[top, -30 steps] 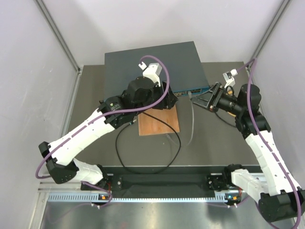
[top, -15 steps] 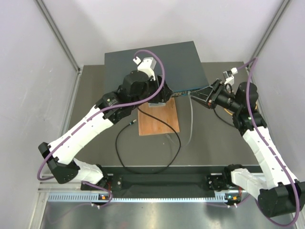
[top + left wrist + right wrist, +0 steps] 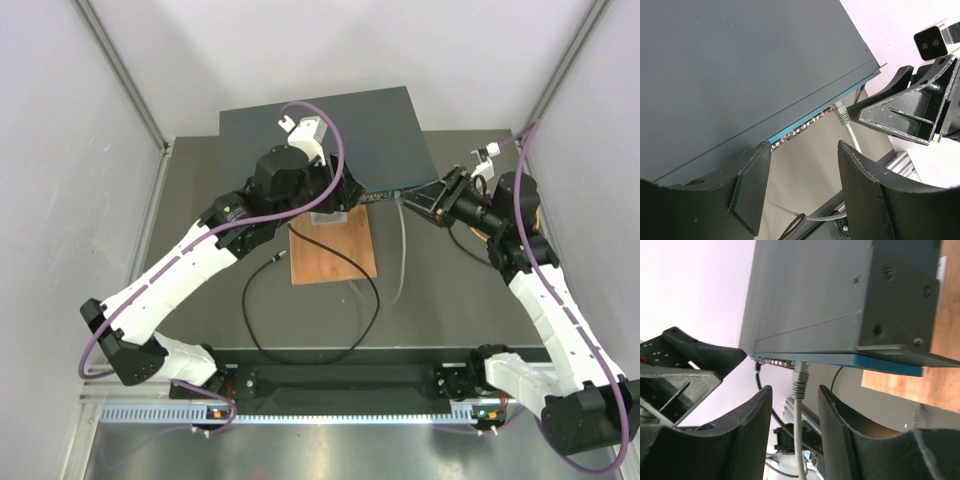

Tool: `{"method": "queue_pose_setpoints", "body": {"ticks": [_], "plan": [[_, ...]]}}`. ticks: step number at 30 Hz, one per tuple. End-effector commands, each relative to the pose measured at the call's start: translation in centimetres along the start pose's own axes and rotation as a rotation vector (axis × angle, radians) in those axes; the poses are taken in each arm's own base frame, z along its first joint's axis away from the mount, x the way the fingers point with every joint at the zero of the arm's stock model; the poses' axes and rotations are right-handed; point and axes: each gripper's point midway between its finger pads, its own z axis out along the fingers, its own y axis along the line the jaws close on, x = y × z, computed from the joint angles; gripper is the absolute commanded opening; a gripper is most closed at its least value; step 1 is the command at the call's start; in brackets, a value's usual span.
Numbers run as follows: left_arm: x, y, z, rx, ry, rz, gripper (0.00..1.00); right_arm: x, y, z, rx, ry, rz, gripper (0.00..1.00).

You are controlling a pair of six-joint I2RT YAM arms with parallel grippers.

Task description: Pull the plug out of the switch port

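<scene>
Presently the grey plug [image 3: 799, 376] sits seated in the front of the switch [image 3: 390, 125], at the far side of the surface [image 3: 450, 300]. The right gripper [image 3: 795, 396] straddles it, jaws apart, not clamped: the grasp is seemingly in hand. The left gripper [image 3: 802, 165] hovers nearby, jaws apart, empty. Next, close on the plug and draw straight out.

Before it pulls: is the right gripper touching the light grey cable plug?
Apart: the right wrist view shows the light grey cable plug between the right gripper jaws, a gap on each side.
</scene>
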Motion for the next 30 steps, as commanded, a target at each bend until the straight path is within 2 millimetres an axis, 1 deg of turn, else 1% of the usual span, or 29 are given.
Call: {"method": "queue_pose_setpoints", "body": {"ticks": [1,5,6,7,9,10,13,19,24,30], "plan": [[-1.8,-1.1,-1.1,0.057,-0.064,-0.003,0.61,-1.1,1.0,-0.3,0.008,-0.054,-0.077,0.42],[-1.8,-0.9,-1.1,0.057,-0.067,-0.005,0.61,-1.0,0.3,0.1,0.016,-0.054,-0.049,0.41],[-1.8,-1.0,-1.1,0.061,-0.070,-0.008,0.61,-0.9,0.3,0.3,0.004,-0.050,-0.036,0.41],[-1.8,-1.0,-1.1,0.062,-0.069,-0.010,0.61,-1.2,0.9,0.5,-0.031,-0.060,-0.020,0.41],[-1.7,-1.1,-1.0,0.069,-0.065,-0.012,0.61,-0.8,0.2,1.0,-0.032,-0.051,0.015,0.38],[-1.6,-1.2,-1.0,0.073,-0.062,-0.014,0.61,-1.0,0.6,1.2,-0.053,-0.060,0.023,0.37],[-1.4,-1.0,-0.9,0.071,-0.060,-0.017,0.61,-0.9,0.6,1.5,-0.061,-0.063,0.043,0.34],[-1.2,-0.8,-1.1,0.069,-0.061,-0.019,0.61,-0.9,0.7,2.1,-0.060,-0.064,0.051,0.33],[-1.2,-0.8,-1.0,0.073,-0.060,-0.021,0.61,-1.1,0.8,2.0,-0.057,-0.086,0.068,0.33],[-1.2,-0.8,-1.2,0.076,-0.060,-0.021,0.61,-1.3,0.2,2.2,-0.037,-0.101,0.086,0.29]]}}
